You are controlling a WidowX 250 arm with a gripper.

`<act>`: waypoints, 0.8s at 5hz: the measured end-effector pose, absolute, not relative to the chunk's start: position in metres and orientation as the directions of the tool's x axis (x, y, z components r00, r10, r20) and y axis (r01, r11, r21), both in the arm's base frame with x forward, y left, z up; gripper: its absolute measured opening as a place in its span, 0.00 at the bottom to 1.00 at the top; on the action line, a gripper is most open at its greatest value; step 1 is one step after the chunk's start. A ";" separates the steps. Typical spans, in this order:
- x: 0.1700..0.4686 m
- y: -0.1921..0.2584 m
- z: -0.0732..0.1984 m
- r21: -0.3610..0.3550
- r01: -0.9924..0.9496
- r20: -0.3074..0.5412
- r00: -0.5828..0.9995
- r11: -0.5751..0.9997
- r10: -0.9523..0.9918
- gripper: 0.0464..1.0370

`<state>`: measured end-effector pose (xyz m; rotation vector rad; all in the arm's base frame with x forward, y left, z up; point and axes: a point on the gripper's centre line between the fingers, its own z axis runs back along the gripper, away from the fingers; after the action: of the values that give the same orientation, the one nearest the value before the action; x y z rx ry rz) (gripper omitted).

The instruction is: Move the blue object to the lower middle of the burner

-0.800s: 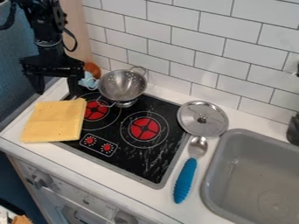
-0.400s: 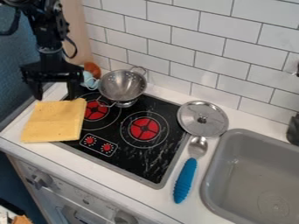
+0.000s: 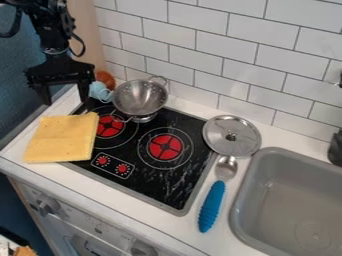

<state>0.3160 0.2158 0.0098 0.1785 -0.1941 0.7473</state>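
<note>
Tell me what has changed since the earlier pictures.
The tool dipped slightly, then rose, ending a little higher in view, fingers apart. It took hold of nothing and let nothing go. The spoon, light-blue item, cloth, colander and lid stayed put.

Arm (image 3: 53,25): drops in from the top edge at the far left, black all over, close to upright.
Side cable (image 3: 82,45): bows out to the right in a thin black curve, then bends back in toward the wrist.
Corner cable (image 3: 16,29): loops at the far left, thicker and black, beside the arm.
Wrist (image 3: 55,51): points down, slim, with a thin lighter band around it.
Gripper (image 3: 65,103): hangs below the wrist on the left, spreads broad from left to right, nearly level across the body.
Fingers (image 3: 84,91): stand wide apart, one left and one right, tips aimed downward, a broad gap between.
</note>
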 end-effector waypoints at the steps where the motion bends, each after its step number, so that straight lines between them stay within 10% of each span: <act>1: 0.335 0.220 0.003 0.072 -0.704 0.254 0.698 0.707 0.669 0.96; 4: 0.374 0.221 -0.011 -0.005 -0.724 0.281 0.661 0.690 0.695 0.96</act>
<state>0.3744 0.2205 -0.0108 0.1105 -0.2713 0.8042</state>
